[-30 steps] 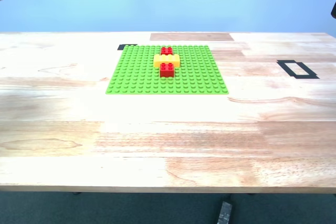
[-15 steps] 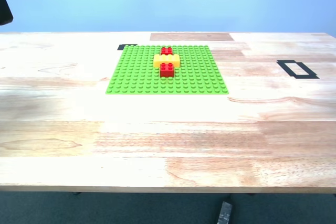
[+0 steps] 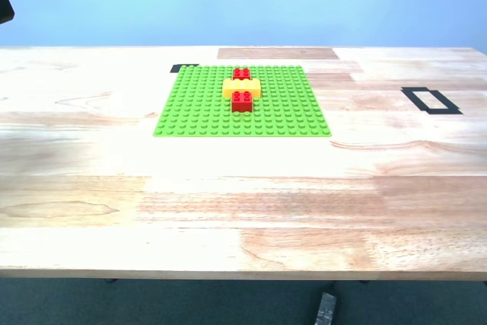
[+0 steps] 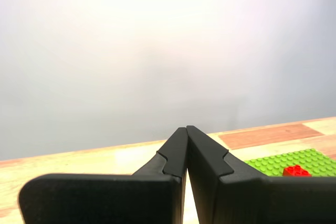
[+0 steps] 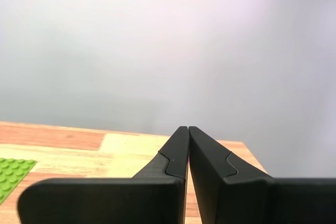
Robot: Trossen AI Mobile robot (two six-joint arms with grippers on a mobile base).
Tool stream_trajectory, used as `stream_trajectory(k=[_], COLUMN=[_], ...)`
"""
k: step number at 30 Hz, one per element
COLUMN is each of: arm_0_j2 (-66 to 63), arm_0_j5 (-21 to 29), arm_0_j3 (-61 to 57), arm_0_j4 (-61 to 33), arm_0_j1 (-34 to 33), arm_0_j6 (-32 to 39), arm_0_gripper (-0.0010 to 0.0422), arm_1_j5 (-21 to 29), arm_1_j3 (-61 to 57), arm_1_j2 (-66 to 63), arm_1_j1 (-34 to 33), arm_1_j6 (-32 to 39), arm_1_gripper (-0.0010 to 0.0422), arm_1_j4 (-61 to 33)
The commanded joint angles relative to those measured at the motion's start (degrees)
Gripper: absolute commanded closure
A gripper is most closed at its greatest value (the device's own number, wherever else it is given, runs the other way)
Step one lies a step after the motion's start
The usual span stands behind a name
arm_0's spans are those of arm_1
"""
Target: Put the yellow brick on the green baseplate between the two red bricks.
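Note:
The green baseplate (image 3: 242,101) lies flat on the far middle of the wooden table. The yellow brick (image 3: 241,87) sits on it, crosswise, between the two red bricks: one behind it (image 3: 241,74) and one in front (image 3: 243,101). My first gripper (image 4: 187,129) is shut and empty, held above the table away from the plate; the baseplate (image 4: 294,161) and a red brick (image 4: 296,171) show at that view's edge. My second gripper (image 5: 188,129) is shut and empty, with a corner of the baseplate (image 5: 10,174) in sight. A dark arm part (image 3: 4,1) shows at the exterior view's left edge.
A black tape rectangle (image 3: 431,100) marks the table at the exterior view's right. A small black tape mark (image 3: 183,68) lies behind the plate's far corner. A darker wood patch (image 3: 278,53) sits by the far edge. A blue wall stands behind.
The dark arm part at the exterior view's left edge shifted a little at the frame's edge. The one at the right edge has left the view. The bricks and plate have not moved.

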Motion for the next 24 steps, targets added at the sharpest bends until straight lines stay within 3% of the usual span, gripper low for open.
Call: stream_trajectory(k=[1, 9, 24], arm_0_j2=[0.0, 0.0, 0.0], arm_0_j5=[0.0, 0.0, 0.0], arm_0_j3=[0.1, 0.0, -0.2], arm_0_j4=[0.0, -0.1, -5.9], arm_0_j1=[0.0, 0.0, 0.0], arm_0_j6=[-0.1, -4.5, -4.0], arm_0_gripper=[0.0412, 0.0413, 0.0412], arm_1_j5=[0.0, -0.1, -0.1], arm_1_j3=[0.1, 0.1, 0.1], arm_1_j2=[0.0, 0.2, 0.3], arm_1_j1=[0.0, 0.0, 0.0], arm_1_j6=[-0.1, 0.0, 0.0], arm_1_gripper=[0.0413, 0.0413, 0.0413], arm_1_j4=[0.0, 0.0, -0.1])
